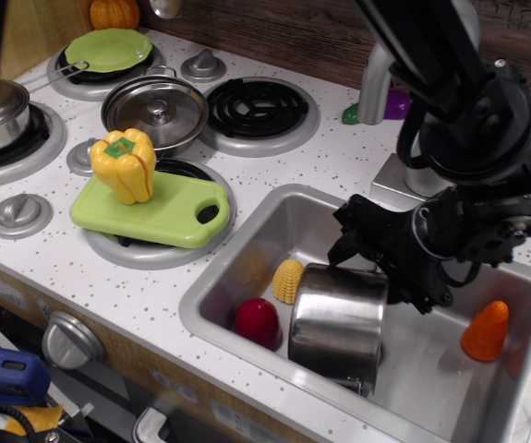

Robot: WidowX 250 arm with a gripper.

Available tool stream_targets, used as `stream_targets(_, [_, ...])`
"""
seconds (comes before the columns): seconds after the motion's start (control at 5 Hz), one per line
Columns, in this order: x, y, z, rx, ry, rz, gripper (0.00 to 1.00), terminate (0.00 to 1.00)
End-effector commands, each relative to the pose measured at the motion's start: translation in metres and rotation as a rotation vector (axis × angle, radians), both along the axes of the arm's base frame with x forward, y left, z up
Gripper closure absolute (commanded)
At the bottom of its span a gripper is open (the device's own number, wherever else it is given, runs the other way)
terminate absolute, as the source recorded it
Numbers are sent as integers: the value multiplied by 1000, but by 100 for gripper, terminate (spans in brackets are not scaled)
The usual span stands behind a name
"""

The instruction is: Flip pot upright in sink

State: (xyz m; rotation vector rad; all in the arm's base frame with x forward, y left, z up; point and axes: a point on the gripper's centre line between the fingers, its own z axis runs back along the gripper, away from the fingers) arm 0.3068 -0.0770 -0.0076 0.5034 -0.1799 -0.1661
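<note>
The shiny steel pot (332,325) lies tipped in the grey sink (247,242), its closed end towards the front left and a wire loop handle (368,384) low at the front. My black gripper (382,275) sits at the pot's upper back edge and touches it. Its fingers (343,247) are spread wide, one at the pot's left shoulder and one to its right. I cannot see into the pot's opening.
In the sink are a yellow corn (287,280) against the pot's left side, a red vegetable (258,322) and an orange carrot (485,330). The faucet (376,88) stands behind. A green cutting board (168,210) with a yellow pepper (125,164) lies to the left.
</note>
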Motion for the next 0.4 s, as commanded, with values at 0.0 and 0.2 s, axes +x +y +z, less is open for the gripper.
stream_targets(0.0, [6, -4, 18, -50, -82, 20, 0, 0])
stream_targets(0.2, [2, -7, 24, -86, -108, 54, 0, 0])
